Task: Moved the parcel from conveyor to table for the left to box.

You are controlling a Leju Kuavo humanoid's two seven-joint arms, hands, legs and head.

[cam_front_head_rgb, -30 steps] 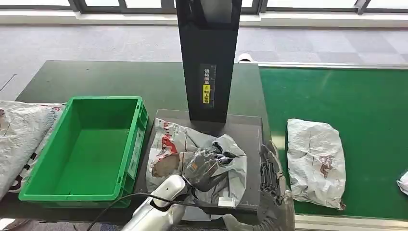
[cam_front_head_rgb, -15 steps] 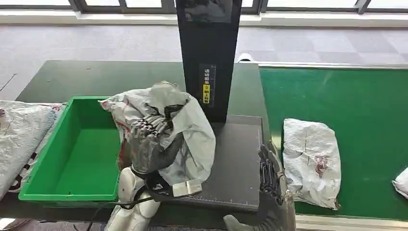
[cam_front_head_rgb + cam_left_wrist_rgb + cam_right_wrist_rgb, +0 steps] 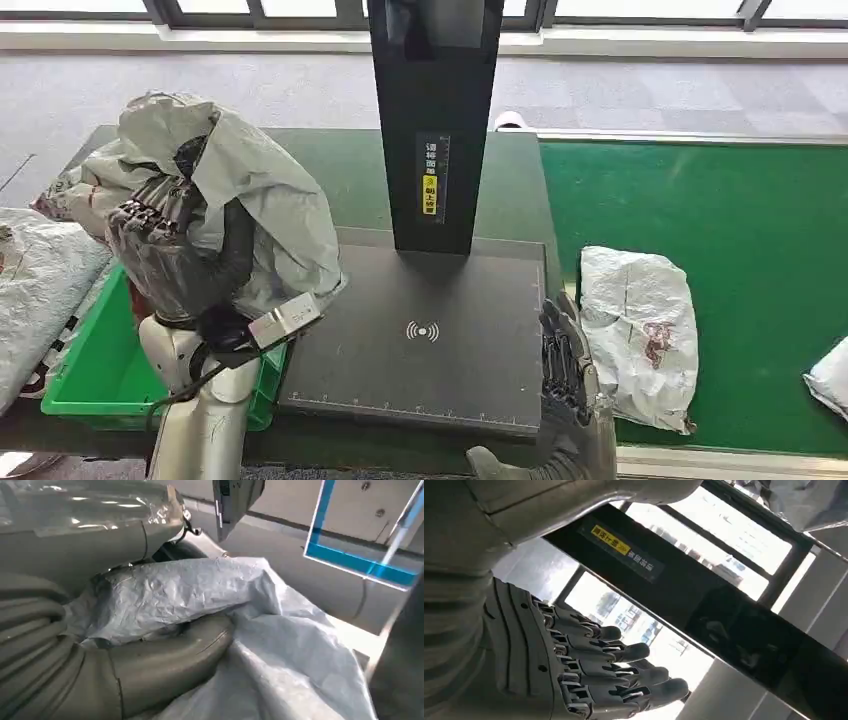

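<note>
- The left hand, holding the crumpled grey parcel, has swung from the dark scanner plate toward 9 o'clock and now hangs raised over the green bin.
- The plate, covered by the parcel a second ago, is bare.
- The second parcel on the green conveyor has drifted slightly toward 7 o'clock.

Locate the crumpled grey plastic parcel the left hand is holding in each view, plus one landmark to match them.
Head view: the crumpled grey plastic parcel is at upper left, gripped by the left hand above the green plastic crate.
Left wrist view: the parcel spans the centre and lower right, draped over the hand's thumb.
Right wrist view: a grey crinkled edge in the top right corner, probably the parcel.
Shared landmark: the black scanner column with its yellow label.
</note>
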